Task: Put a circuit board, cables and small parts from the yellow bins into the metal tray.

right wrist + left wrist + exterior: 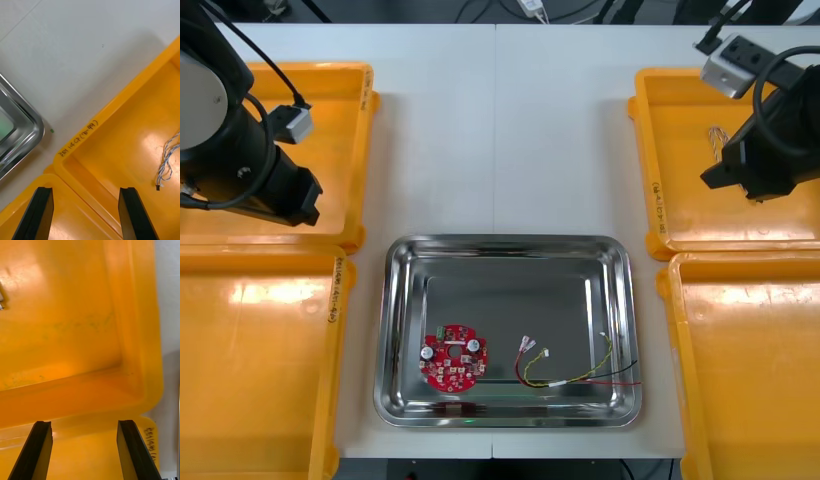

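Next, the blue and white cable (167, 161), lying in the two-o'clock yellow bin (112, 112), is presumably to be reached and gripped by the right pincer (84, 191), spread empty; the left pincer (84, 425) is parked, spread empty, at ten o'clock.

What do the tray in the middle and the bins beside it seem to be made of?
The shiny rectangular metal tray looks like polished steel or similar: it is mirror-bright, with reflections on its walls. The yellow bins look like moulded plastic: smooth and glossy, with rounded rims and soft glare patches.
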You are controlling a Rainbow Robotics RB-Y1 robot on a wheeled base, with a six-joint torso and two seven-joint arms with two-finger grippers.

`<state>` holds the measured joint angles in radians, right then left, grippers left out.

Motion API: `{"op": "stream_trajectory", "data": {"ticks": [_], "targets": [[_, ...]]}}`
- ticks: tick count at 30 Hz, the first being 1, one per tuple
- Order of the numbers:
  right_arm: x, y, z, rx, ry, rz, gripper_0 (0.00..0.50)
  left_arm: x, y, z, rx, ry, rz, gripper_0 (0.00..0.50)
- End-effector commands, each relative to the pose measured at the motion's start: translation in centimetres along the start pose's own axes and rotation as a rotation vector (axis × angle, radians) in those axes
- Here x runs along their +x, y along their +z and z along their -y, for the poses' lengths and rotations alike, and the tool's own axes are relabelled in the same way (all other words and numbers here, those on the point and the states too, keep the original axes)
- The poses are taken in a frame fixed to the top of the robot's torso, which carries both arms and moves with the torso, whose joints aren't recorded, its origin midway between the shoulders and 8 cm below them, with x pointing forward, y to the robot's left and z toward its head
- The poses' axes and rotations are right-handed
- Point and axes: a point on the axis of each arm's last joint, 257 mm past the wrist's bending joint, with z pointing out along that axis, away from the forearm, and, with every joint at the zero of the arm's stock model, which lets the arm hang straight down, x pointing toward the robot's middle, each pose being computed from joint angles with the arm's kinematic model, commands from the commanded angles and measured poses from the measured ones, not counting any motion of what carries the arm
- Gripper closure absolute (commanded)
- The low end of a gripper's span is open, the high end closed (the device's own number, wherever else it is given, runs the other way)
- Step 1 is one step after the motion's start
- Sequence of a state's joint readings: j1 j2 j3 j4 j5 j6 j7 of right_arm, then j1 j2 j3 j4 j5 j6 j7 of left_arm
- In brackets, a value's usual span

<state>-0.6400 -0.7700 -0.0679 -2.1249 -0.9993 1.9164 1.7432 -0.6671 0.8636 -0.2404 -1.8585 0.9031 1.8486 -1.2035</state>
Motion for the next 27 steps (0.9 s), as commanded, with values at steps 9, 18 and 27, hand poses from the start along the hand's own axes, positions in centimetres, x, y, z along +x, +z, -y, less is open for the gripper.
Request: {"op": "stream_trajectory", "data": {"ticks": [9, 18, 27], "targets": [[0.9, -3.2, 9.9, 0.137, 0.319, 0.009, 0.000, -5.8, -3.3, -6.4, -0.033, 0.063, 0.115, 0.000], [1.1, -3.4, 13.3, 0.149, 0.416, -0.014, 0.000, -7.6, -3.6, -9.8, -0.029, 0.095, 0.140, 0.000], [1.3, -3.3, 13.9, 0.156, 0.400, -0.026, 0.000, -8.9, -3.5, -12.5, -0.044, 0.138, 0.164, 0.000]]}}
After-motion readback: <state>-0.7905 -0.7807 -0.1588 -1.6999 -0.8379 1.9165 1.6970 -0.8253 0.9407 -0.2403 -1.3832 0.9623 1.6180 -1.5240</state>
